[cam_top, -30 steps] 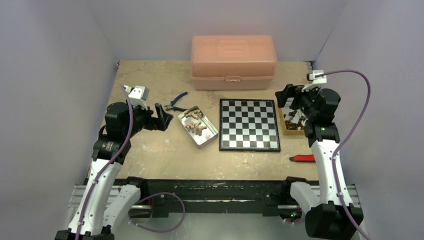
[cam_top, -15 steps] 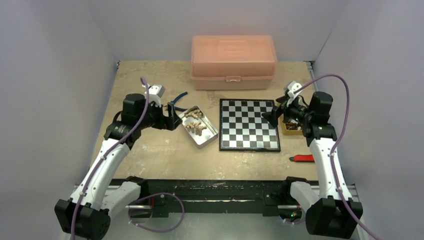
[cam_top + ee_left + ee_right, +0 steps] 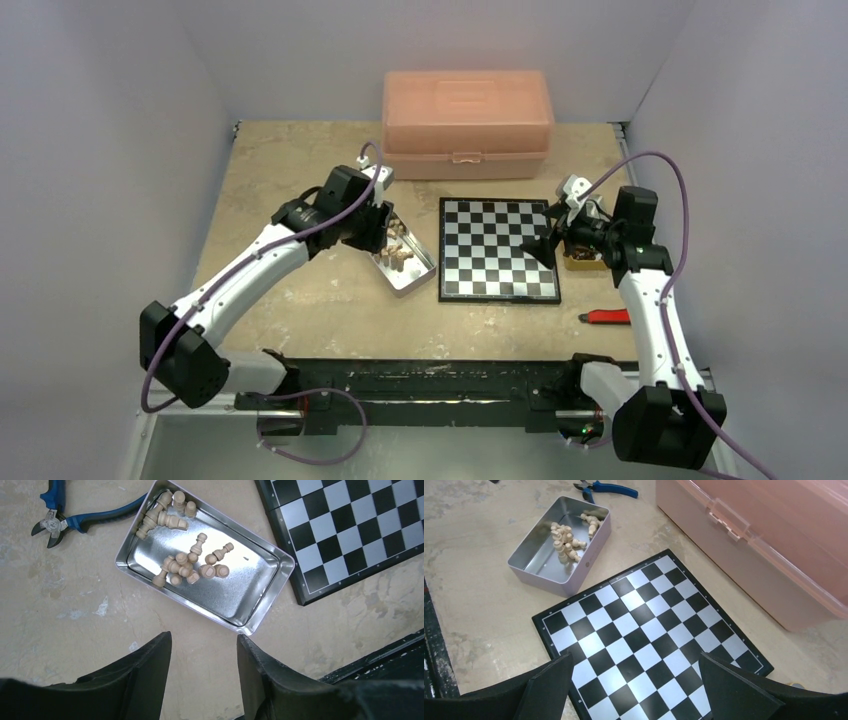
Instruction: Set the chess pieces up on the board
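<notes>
Opening step, by the look of it: fetching a first light piece from the tin. Board (image 3: 649, 630) bare, flat on the table just right of the tin (image 3: 260, 615) and on the near side of the pink box (image 3: 774, 540). Light chess pieces (image 3: 192, 565) bunched in the tin's far end and middle, most lying on their sides and touching. Left gripper (image 3: 204, 640) raised at the tin's left side, fingers partly apart, nothing between them. Right gripper (image 3: 635, 656) above the board's right edge, fingers spread wide, empty. Next move probably calls for shifting the left gripper over the heap, choosing a piece at its fringe, lowering around it and closing gently. Risks pinching two at once.
</notes>
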Controlling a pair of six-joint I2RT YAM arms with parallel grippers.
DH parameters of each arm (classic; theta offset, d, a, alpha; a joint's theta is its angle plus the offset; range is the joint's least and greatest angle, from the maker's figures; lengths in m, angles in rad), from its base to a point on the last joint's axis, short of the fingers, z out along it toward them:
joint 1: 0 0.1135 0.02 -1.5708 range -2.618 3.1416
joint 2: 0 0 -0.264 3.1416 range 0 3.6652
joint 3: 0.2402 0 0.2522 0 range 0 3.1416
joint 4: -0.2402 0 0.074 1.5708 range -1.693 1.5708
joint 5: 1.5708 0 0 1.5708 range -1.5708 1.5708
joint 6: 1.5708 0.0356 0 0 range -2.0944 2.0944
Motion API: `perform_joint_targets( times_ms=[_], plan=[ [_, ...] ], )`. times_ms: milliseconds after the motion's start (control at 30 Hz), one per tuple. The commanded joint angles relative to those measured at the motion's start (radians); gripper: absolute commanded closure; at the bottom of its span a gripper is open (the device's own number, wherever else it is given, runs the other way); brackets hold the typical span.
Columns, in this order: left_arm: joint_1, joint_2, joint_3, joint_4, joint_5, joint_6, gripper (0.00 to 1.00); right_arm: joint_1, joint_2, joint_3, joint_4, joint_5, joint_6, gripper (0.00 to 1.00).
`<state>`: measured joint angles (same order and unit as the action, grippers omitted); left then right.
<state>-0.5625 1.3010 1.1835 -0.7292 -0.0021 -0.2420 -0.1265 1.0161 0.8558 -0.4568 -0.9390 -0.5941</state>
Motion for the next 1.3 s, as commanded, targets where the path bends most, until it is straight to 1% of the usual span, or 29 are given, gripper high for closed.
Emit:
perform_joint_targets(
  times_ms=[0, 200, 433, 767, 1033, 1267],
  plan=[
    [-0.032, 0.069, 0.056, -0.011, -0.102, 0.012, 0.53, 0.001, -0.045, 0.022, -0.033, -0.079, -0.092, 0.01],
    [-0.036, 0.175, 0.065, 0.034, -0.053, 0.042, 0.65, -0.001, -0.061, 0.044, -0.025, -0.099, -0.009, 0.01],
    [-0.036, 0.264, 0.075, 0.079, -0.025, 0.08, 0.69, -0.001, -0.063, 0.032, -0.003, -0.09, 0.011, 0.01],
    [-0.036, 0.369, 0.105, 0.117, 0.031, 0.102, 0.7, -0.001, -0.057, 0.031, 0.008, -0.07, 0.02, 0.01],
    [-0.036, 0.409, 0.111, 0.128, 0.035, 0.107, 0.73, -0.001, -0.053, 0.032, 0.007, -0.061, 0.02, 0.01],
    [-0.035, 0.433, 0.117, 0.125, 0.015, 0.114, 0.78, -0.001, -0.05, 0.034, 0.006, -0.058, 0.02, 0.01]
  ],
)
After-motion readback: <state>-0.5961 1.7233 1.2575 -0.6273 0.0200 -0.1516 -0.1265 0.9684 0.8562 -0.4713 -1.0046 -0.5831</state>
